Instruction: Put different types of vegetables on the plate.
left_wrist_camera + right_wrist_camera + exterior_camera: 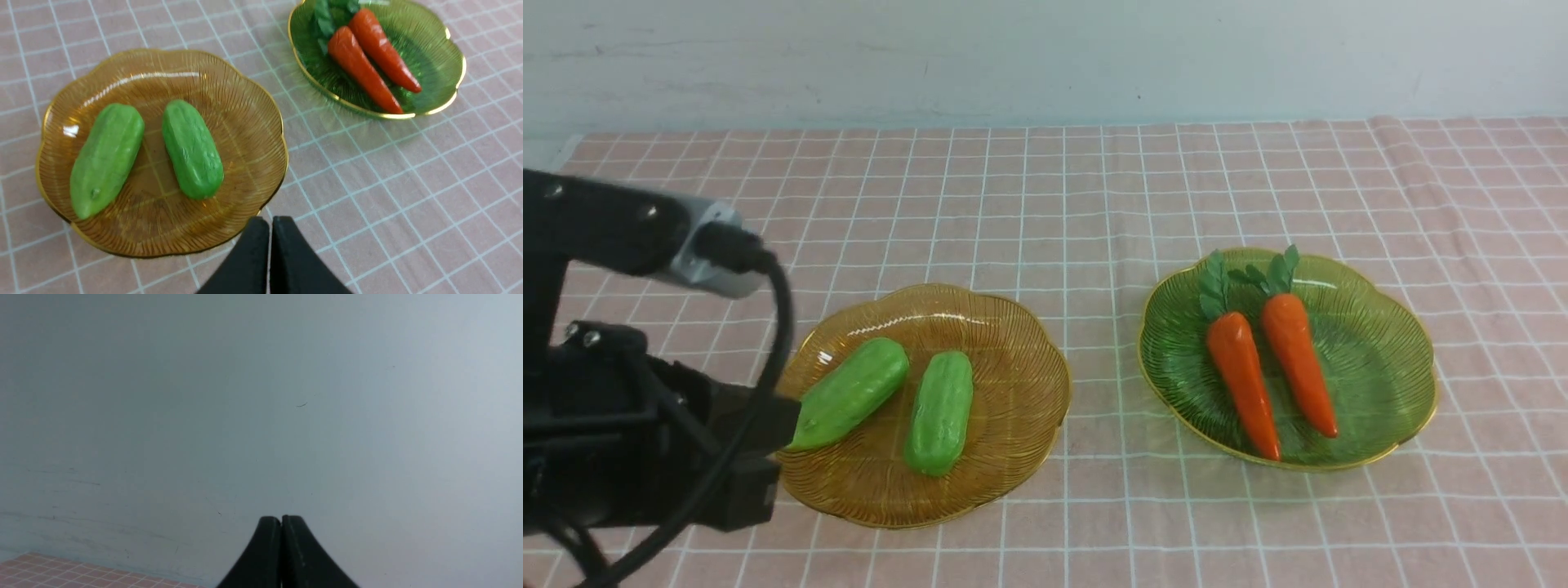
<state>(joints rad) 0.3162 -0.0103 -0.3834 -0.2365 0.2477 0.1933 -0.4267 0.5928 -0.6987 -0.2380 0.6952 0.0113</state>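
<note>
Two light-green cucumber pieces (849, 392) (941, 412) lie side by side on an amber glass plate (1021, 384) at the left. Two orange carrots (1241, 380) (1298, 367) with leafy tops lie on a green glass plate (1380, 359) at the right. In the left wrist view my left gripper (269, 220) is shut and empty. It hovers just past the amber plate's (245, 122) near rim, apart from the cucumbers (192, 149) (107, 157). My right gripper (281, 517) is shut, holds nothing and faces the pale wall.
A pink checked cloth (1094, 204) covers the table up to the grey-white wall (1045, 57) behind. My left arm's black body and cable (645, 425) fill the near left corner and overlap the amber plate's edge. A strip of cloth separates the two plates.
</note>
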